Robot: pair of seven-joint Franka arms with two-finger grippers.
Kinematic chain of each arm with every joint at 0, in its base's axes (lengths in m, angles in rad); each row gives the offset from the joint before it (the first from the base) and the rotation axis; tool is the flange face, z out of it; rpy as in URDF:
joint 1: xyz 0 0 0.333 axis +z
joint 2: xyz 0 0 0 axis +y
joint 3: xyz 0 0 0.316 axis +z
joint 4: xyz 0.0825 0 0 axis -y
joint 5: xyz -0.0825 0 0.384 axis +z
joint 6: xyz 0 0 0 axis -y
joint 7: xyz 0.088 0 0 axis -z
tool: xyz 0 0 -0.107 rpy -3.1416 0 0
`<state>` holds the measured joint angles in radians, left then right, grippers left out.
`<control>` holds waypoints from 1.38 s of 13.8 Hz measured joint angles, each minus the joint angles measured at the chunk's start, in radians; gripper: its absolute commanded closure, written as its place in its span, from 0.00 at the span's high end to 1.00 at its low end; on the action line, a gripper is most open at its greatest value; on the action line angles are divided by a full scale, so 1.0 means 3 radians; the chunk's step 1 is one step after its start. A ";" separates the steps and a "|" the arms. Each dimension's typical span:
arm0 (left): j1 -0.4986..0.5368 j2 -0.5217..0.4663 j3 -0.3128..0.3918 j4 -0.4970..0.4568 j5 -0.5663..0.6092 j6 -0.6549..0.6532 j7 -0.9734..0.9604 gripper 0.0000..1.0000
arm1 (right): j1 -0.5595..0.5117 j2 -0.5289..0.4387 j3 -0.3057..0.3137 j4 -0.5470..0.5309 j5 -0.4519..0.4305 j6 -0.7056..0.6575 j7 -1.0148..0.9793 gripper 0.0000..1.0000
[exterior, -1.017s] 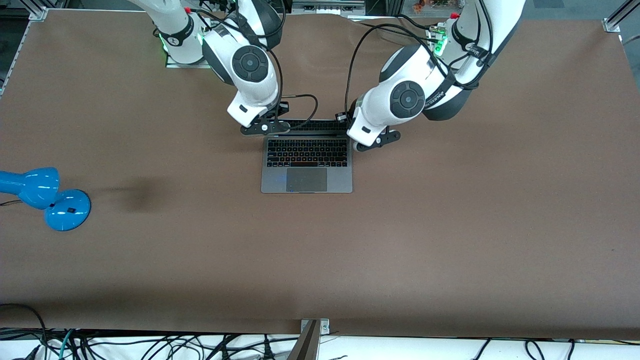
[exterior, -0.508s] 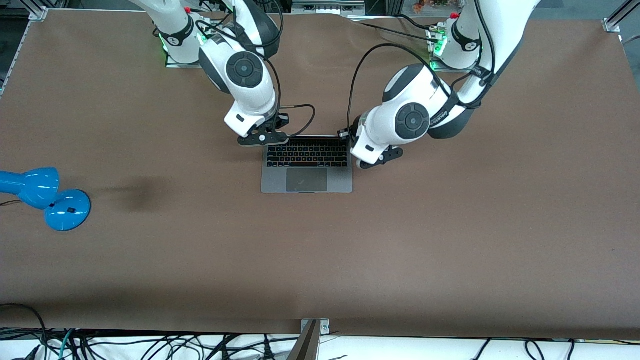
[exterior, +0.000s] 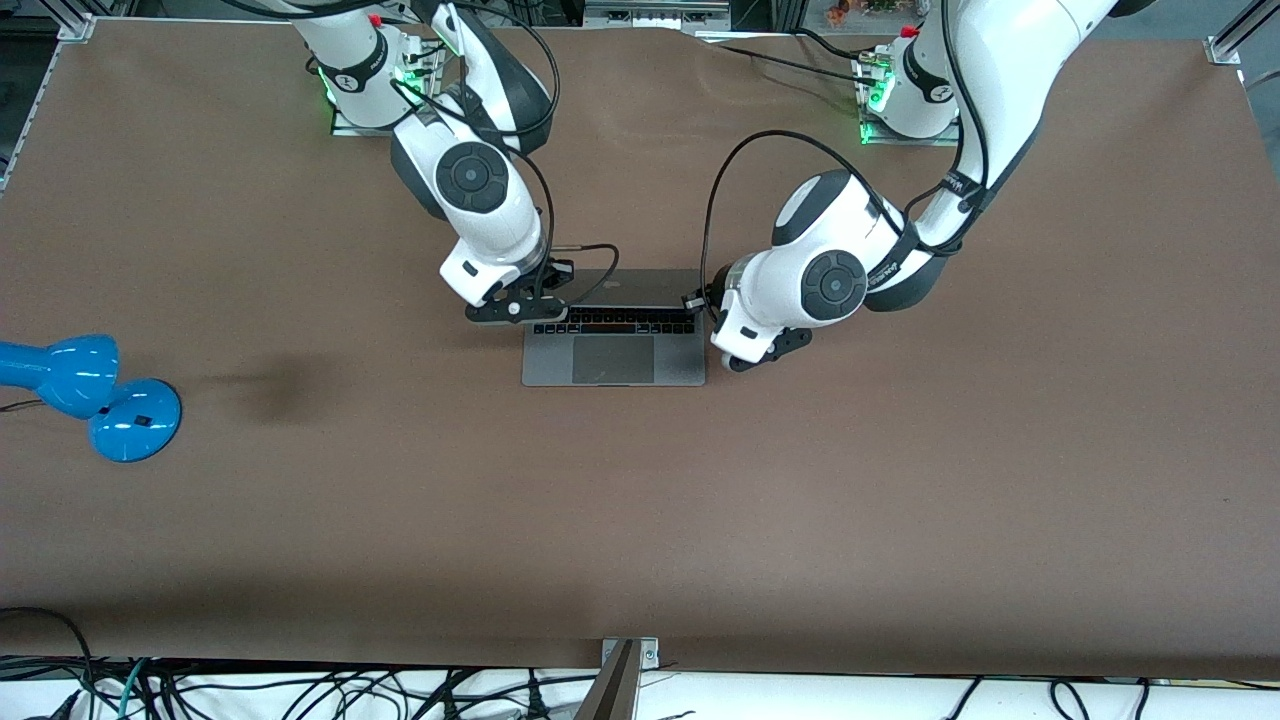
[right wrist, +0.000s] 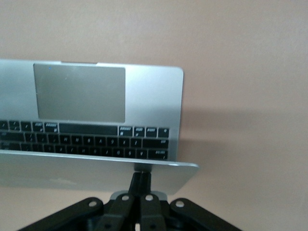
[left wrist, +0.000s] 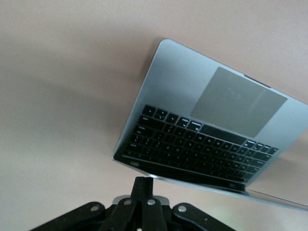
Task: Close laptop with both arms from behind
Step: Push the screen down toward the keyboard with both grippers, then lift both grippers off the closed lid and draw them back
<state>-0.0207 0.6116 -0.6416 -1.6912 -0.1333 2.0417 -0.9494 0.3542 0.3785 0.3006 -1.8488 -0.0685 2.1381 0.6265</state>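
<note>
The space-grey laptop [exterior: 613,362] lies in the middle of the table with its lid [exterior: 640,287] tipped well forward over the black keyboard. Only the keys nearest the front camera and the trackpad show. My right gripper [exterior: 545,300] is shut, its tips pressed on the lid's outer face [right wrist: 72,175] near the corner toward the right arm's end; its fingertips [right wrist: 142,177] touch the metal. My left gripper [exterior: 703,310] is also shut, tips against the lid's top edge [left wrist: 192,180] at the other corner. Keyboard [left wrist: 192,149] and trackpad [left wrist: 236,103] show under the lid.
A blue desk lamp [exterior: 90,395] lies on the brown table [exterior: 900,480] at the right arm's end, well away from the laptop. Loose cables [exterior: 300,690] hang along the table's edge nearest the front camera.
Both arms have swung toward the front camera, pushing the lid from nearly upright down over most of the keyboard. Both grippers stayed shut.
</note>
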 measured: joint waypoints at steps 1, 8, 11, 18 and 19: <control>-0.0002 0.0043 0.0000 0.0012 0.0038 0.0027 0.0000 0.00 | -0.0007 0.0051 -0.0017 0.0049 -0.0031 0.0001 -0.0001 0.00; -0.0026 0.0219 0.0010 0.0116 0.0102 0.0130 0.0000 0.00 | -0.0027 0.0527 -0.0071 0.0439 -0.0194 0.0055 -0.0004 0.00; -0.0073 0.0278 0.0092 0.0118 0.0104 0.0227 0.0000 0.00 | -0.0031 0.0735 -0.0100 0.0634 -0.0216 0.0078 -0.0006 0.00; -0.0428 0.0515 0.0445 0.0244 0.0104 0.0411 0.0000 0.00 | -0.0032 0.0979 -0.0173 0.0709 -0.0278 0.0253 -0.0016 0.00; -0.0431 0.0553 0.0452 0.0265 0.0104 0.0455 0.0000 0.00 | -0.0032 0.1003 -0.0183 0.0711 -0.0279 0.0269 -0.0032 0.00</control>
<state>-0.1501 0.7776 -0.5060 -1.6116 -0.1021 2.1782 -0.9493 0.3446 0.6795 0.2458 -1.6353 -0.1523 2.2187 0.6170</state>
